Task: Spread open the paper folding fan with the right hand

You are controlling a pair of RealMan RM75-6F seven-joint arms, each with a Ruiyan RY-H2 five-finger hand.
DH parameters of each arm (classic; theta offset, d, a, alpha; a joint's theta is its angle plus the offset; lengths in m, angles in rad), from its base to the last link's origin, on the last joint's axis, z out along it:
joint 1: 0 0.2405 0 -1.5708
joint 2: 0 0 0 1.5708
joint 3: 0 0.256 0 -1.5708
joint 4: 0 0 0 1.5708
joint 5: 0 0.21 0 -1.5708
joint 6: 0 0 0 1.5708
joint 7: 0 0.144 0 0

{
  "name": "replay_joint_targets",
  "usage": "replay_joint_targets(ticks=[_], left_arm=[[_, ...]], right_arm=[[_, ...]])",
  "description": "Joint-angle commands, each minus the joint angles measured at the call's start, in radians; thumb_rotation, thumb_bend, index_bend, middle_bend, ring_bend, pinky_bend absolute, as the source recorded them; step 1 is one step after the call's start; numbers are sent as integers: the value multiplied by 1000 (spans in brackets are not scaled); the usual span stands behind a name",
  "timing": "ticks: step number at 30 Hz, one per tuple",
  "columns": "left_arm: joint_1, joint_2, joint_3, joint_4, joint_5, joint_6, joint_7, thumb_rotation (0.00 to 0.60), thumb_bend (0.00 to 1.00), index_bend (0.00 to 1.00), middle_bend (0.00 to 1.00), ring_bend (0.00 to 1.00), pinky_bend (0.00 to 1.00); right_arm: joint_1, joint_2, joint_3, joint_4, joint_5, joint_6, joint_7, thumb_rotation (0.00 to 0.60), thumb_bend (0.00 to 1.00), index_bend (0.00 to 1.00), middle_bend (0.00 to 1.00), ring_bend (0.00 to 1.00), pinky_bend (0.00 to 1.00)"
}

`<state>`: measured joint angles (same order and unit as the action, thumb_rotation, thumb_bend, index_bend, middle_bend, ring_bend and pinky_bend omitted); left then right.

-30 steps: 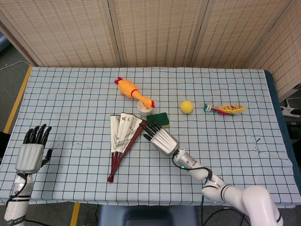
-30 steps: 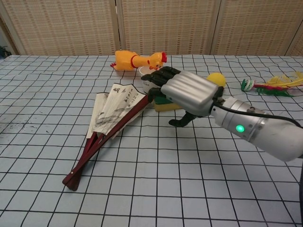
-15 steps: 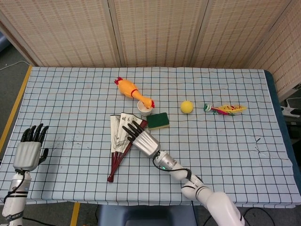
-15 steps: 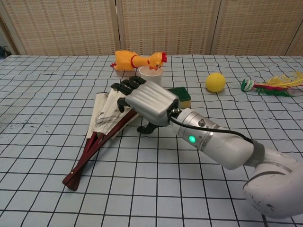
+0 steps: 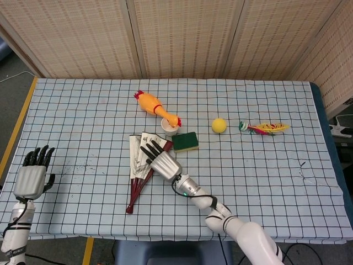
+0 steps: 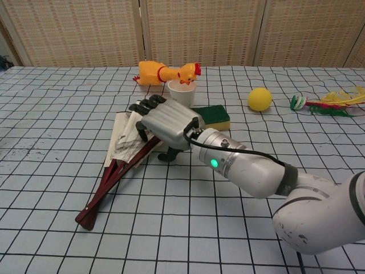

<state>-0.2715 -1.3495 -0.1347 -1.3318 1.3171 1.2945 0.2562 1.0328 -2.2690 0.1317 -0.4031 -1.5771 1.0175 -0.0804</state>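
Observation:
The paper folding fan (image 5: 135, 157) lies partly spread on the checked cloth, its dark red ribs running down to a pivot at the lower left. My right hand (image 5: 161, 162) lies flat over the fan's right side with fingers spread, pressing on the paper and the outer rib. The chest view shows the same right hand (image 6: 164, 120) covering the upper right of the fan (image 6: 121, 140), thumb down on the cloth beside the ribs. My left hand (image 5: 30, 178) hovers at the table's left edge, empty, fingers apart.
Just beyond the fan stand a white cup (image 5: 170, 127) and a green sponge (image 5: 185, 141), both close to my right hand. A rubber chicken (image 5: 153, 106) lies behind the cup. Further right are a yellow ball (image 5: 219, 125) and a feathered shuttlecock (image 5: 263, 128).
My right hand has slid left from beside the sponge onto the fan's paper. The fan's spread looks about the same. The left hand has drifted slightly left.

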Motion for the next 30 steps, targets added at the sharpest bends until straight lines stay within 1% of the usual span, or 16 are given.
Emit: replay_joint_targets(ticks=[1, 3, 5, 6, 9, 12, 14, 19, 22, 26, 28, 30], left_arm=[[0, 1, 1, -2, 1, 1, -1, 600, 439, 0, 0, 0, 92], [0, 3, 3, -3, 2, 3, -1, 600, 439, 0, 0, 0, 93], [1, 4, 2, -5, 2, 9, 0, 600, 440, 0, 0, 0, 93], [2, 4, 3, -5, 2, 11, 1, 600, 440, 0, 0, 0, 93], [2, 4, 1, -4, -2, 14, 5, 600, 440, 0, 0, 0, 94], [2, 6, 0, -8, -8, 15, 6, 600, 440, 0, 0, 0, 95], [4, 9, 1, -12, -6, 19, 6, 600, 440, 0, 0, 0, 95], [6, 14, 8, -13, 6, 22, -13, 600, 444, 0, 0, 0, 109], [4, 23, 12, -11, 17, 14, -57, 600, 448, 9, 0, 1, 130], [1, 25, 16, -5, 24, 8, -83, 600, 451, 91, 0, 4, 137], [0, 23, 18, 1, 24, 5, -82, 600, 451, 95, 0, 4, 136], [-1, 20, 19, 6, 23, 4, -82, 600, 452, 95, 0, 4, 136]], right_arm=[[6, 0, -8, -8, 11, -1, -10, 600, 188, 452, 31, 0, 0], [14, 0, -9, -17, 26, -3, -18, 600, 216, 487, 52, 0, 0], [23, 0, -5, -29, 43, -3, -17, 600, 309, 546, 82, 0, 0], [26, 0, -5, -33, 49, -1, -15, 600, 384, 583, 105, 0, 0], [40, 0, -11, -35, 64, 3, -13, 600, 535, 667, 156, 0, 0], [51, 0, -12, -36, 82, 3, -12, 600, 581, 705, 179, 0, 0], [52, 0, -9, -44, 93, 24, 9, 600, 594, 710, 183, 0, 0], [51, 0, -1, -56, 96, 121, 74, 600, 600, 711, 193, 0, 0], [64, 0, 39, -70, 120, 143, 143, 600, 601, 711, 193, 0, 0], [93, 12, 102, -68, 144, 160, 192, 600, 600, 712, 193, 0, 0], [99, 30, 121, -82, 146, 180, 197, 600, 601, 713, 193, 0, 0], [92, 55, 128, -107, 142, 204, 193, 600, 600, 715, 193, 0, 0]])
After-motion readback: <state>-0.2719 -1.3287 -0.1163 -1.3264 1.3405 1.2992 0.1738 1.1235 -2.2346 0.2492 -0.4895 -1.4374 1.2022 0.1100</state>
